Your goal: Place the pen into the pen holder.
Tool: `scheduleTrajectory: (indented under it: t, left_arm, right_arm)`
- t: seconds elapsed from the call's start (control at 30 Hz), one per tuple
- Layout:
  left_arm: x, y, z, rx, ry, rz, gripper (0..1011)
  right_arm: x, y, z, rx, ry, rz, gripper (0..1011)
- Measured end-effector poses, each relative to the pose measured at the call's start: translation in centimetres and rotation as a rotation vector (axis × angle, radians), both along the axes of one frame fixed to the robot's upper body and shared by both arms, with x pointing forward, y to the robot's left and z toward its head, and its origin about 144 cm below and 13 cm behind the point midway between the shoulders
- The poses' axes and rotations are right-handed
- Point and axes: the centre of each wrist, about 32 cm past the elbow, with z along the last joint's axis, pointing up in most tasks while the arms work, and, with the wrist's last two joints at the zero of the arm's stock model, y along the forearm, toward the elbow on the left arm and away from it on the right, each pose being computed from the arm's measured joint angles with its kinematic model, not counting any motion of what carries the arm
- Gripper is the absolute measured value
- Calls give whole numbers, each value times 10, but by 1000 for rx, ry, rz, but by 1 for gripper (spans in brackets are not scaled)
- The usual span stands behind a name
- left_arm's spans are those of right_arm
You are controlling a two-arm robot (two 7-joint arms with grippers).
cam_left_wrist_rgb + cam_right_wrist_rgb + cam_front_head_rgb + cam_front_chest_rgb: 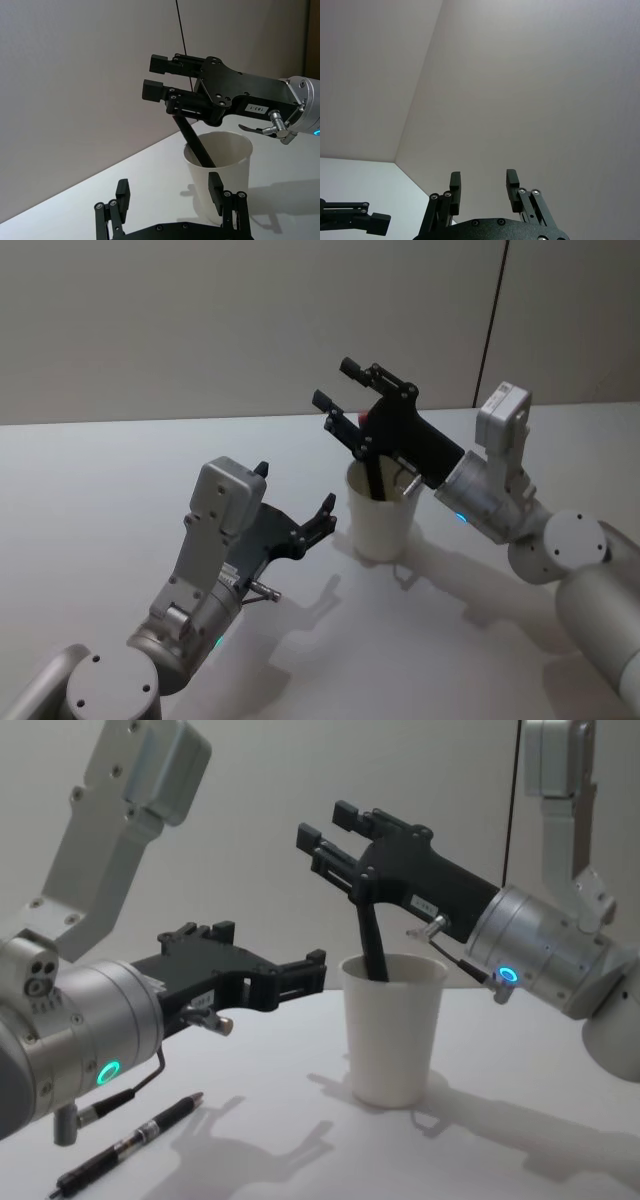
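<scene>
Head view: the right claw (335,383) is hovering over the pen holder (382,525) with its jaws standing apart. The pen (375,480) is leaning inside the holder.

Left wrist view: the pen's middle is lying just under the lower finger, so in my judgement the claw should be withdrawing straight upward to avoid snagging it.

Right wrist view: nothing is sitting between the fingers.

Chest view: the left claw (265,952), likewise spread, is idling just left of the holder. A second pen (130,1145) is lying on the table (560,1160), near left.

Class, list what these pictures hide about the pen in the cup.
Tip of the pen: chest view, hidden by the cup wall.
Middle of the pen: head view, covered by the right gripper; contact unclear.
Base of the cup: left wrist view, partly behind the left gripper.
</scene>
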Motion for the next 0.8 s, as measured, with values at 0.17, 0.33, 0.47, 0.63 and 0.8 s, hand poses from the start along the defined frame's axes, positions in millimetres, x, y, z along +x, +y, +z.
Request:
scheduleTrajectory:
  t: [0.17, 0.33, 0.47, 0.63, 0.8]
  left_arm:
    - [0, 0, 0, 0, 0, 0, 999]
    - [0, 0, 0, 0, 0, 0, 1000]
    - [0, 0, 0, 0, 0, 0, 999]
    - [0, 0, 0, 0, 0, 0, 1000]
    - [0, 0, 0, 0, 0, 0, 1000]
  right_arm:
    - [2, 0, 0, 2, -2, 1, 658]
    - [3, 0, -1, 3, -5, 4, 832]
    - [4, 0, -1, 7, -8, 4, 933]
    - [3, 0, 0, 13, -14, 0, 1001]
    - [-3, -1, 1, 25, -15, -24, 1001]
